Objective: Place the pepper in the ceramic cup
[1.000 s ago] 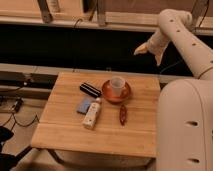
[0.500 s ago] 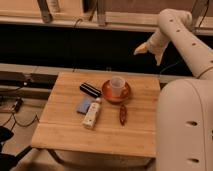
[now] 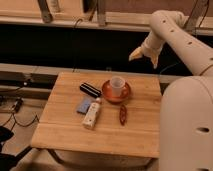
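Jaws hover high beyond the desk's far right corner, apparently spread and empty, so you're at the reach step. The ceramic cup sits on its saucer; just in front lies the pepper: descend there and straddle it crosswise.

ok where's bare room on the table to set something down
Bare wood runs along the near edge of the table, in front of the white tube and pepper, and down the left side beside the black object and blue object. The middle is crowded: those plus the ceramic cup on its saucer. The gripper hangs high near the far right corner.
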`<state>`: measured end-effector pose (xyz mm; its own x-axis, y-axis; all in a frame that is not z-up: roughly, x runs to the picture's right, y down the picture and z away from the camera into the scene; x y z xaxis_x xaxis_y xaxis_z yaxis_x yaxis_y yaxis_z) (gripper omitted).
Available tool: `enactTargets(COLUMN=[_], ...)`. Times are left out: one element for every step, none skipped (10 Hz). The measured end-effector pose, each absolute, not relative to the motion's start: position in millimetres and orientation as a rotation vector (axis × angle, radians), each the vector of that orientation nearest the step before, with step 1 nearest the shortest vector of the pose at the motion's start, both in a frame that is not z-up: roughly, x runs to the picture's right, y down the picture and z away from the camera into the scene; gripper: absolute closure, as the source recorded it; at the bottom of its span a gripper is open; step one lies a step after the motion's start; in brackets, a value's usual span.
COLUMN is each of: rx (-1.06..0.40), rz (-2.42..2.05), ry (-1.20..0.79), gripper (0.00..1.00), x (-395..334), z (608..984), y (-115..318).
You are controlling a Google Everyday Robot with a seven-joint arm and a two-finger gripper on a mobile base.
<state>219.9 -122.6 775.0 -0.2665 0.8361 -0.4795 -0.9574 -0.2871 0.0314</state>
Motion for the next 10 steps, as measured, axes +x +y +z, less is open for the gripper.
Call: enactTargets(rx=[-0.443,-0.447,-0.454,-0.463,-0.466,-0.464,-0.464,-0.466,-0.473,-0.492], rz=[1.816,1.809,1.786,1.763,1.745,1.743,1.744,1.743,1.738,1.713], ry=[0.437,0.488,0.528,0.559,0.582,0.583,0.584,0.583,0.582,0.578], gripper=[0.20,0.20,0.20,0.20,0.20,0.20,0.20,0.20,0.20,0.20], x=[230,236,237,235,235,235,236,234,233,225], z=[771,768,764,761,760,759,759,759,760,759], y=[-101,-83,-69,-57,-49,-49,-48,-49,-48,-45])
